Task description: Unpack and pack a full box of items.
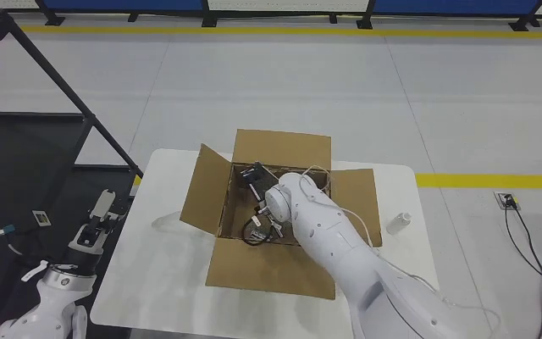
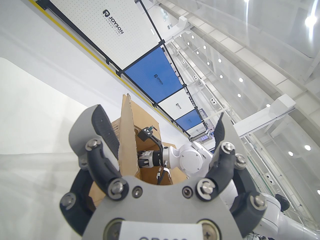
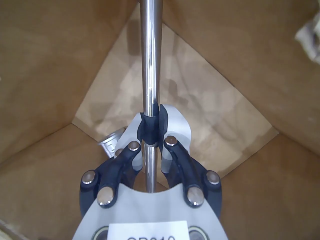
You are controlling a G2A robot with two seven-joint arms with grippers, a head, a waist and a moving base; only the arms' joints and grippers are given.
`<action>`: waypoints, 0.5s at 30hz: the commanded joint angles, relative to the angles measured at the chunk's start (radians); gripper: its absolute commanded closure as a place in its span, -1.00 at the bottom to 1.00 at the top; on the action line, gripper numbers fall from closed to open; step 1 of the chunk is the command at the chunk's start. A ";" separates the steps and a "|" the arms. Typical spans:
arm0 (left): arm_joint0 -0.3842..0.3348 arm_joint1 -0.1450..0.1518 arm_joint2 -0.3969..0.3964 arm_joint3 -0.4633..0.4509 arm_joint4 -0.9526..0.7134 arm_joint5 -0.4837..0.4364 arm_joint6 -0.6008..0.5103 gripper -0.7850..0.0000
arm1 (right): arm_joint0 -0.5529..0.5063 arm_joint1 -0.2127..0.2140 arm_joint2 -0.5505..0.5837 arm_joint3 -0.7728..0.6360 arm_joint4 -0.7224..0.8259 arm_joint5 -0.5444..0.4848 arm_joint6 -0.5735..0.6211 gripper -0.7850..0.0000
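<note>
An open cardboard box (image 1: 279,146) stands in the middle of the white table (image 1: 169,263), all flaps folded out. My right arm's wrist (image 1: 284,203) dips into it from the near side. Inside the box (image 3: 62,51), my right gripper (image 3: 152,121) is shut on a shiny metal rod (image 3: 150,51) that runs up along a box corner. A small silver metal piece (image 3: 110,144) lies on the box floor beside the fingers. My left gripper (image 1: 103,203) stays off the table's left edge, open and holding nothing (image 2: 160,118), facing the box (image 2: 130,131).
A small clear bottle (image 1: 398,222) stands on the table right of the box. Something crumpled and pale (image 3: 310,36) shows against one box wall. A black frame post (image 1: 76,93) slants past the table's left side.
</note>
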 commanded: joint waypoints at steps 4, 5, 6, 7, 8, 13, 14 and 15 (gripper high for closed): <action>0.000 0.000 0.000 0.000 0.000 0.000 0.000 -1.00 | 0.011 0.018 0.018 -0.058 -0.011 0.004 0.012 1.00; 0.000 0.000 0.000 0.000 0.000 0.000 0.000 -1.00 | 0.014 0.025 0.023 -0.073 -0.015 0.006 0.012 1.00; 0.000 0.000 0.000 0.000 0.000 0.000 0.000 -1.00 | 0.014 0.031 0.029 -0.091 -0.019 0.011 0.014 1.00; 0.000 0.000 0.000 0.000 0.000 0.000 0.000 -1.00 | 0.014 0.038 0.037 -0.114 -0.021 0.016 0.014 1.00; 0.000 0.000 0.000 0.000 0.000 0.000 0.000 -1.00 | 0.012 0.047 0.046 -0.138 -0.026 0.024 0.014 1.00; 0.000 0.000 0.000 0.000 0.000 0.000 0.000 -1.00 | -0.028 0.112 0.107 -0.337 -0.074 0.073 0.047 1.00; 0.000 0.000 0.000 0.000 0.000 0.000 0.000 -1.00 | -0.046 0.130 0.125 -0.397 -0.092 0.088 0.066 1.00; 0.000 0.000 0.000 0.000 0.000 0.000 0.000 -1.00 | -0.069 0.150 0.146 -0.467 -0.115 0.105 0.091 1.00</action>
